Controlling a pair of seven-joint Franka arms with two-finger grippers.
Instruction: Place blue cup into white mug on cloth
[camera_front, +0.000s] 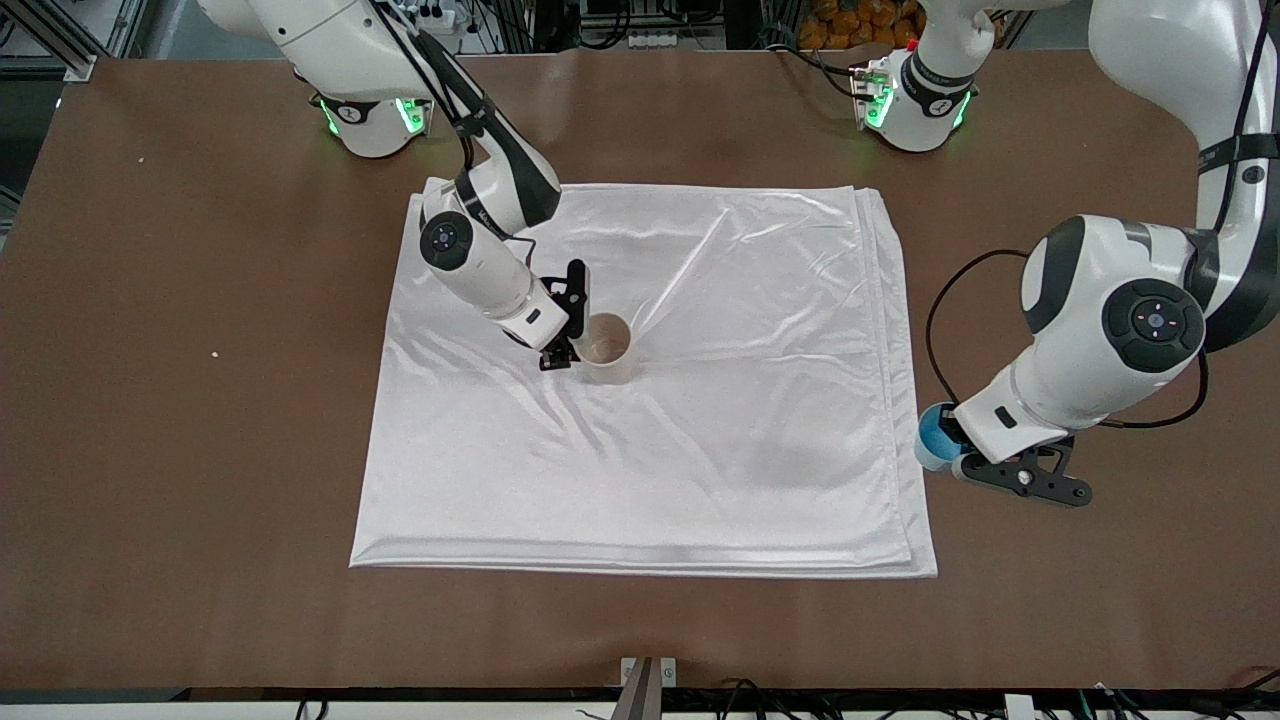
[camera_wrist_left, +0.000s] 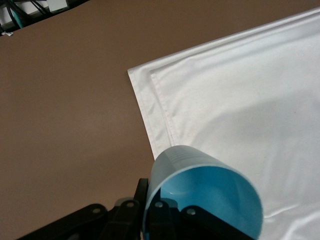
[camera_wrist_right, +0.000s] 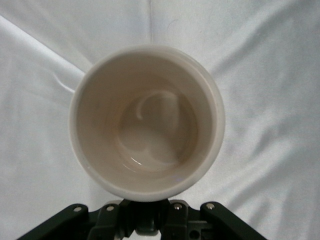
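Observation:
The white mug (camera_front: 606, 346) stands upright and empty near the middle of the cloth (camera_front: 700, 470). My right gripper (camera_front: 567, 342) is at its rim; in the right wrist view the mug (camera_wrist_right: 147, 122) sits just ahead of the gripper (camera_wrist_right: 148, 220). My left gripper (camera_front: 947, 452) is shut on the blue cup (camera_front: 934, 434), over the brown table beside the cloth's edge at the left arm's end. In the left wrist view the cup (camera_wrist_left: 210, 200) is tilted, one finger inside its rim and one outside (camera_wrist_left: 141, 192), with the cloth's corner (camera_wrist_left: 150, 85) below.
Brown table (camera_front: 200, 500) lies bare around the cloth. Two small crumbs (camera_front: 214, 354) lie toward the right arm's end. The arms' bases (camera_front: 375, 125) stand farthest from the front camera.

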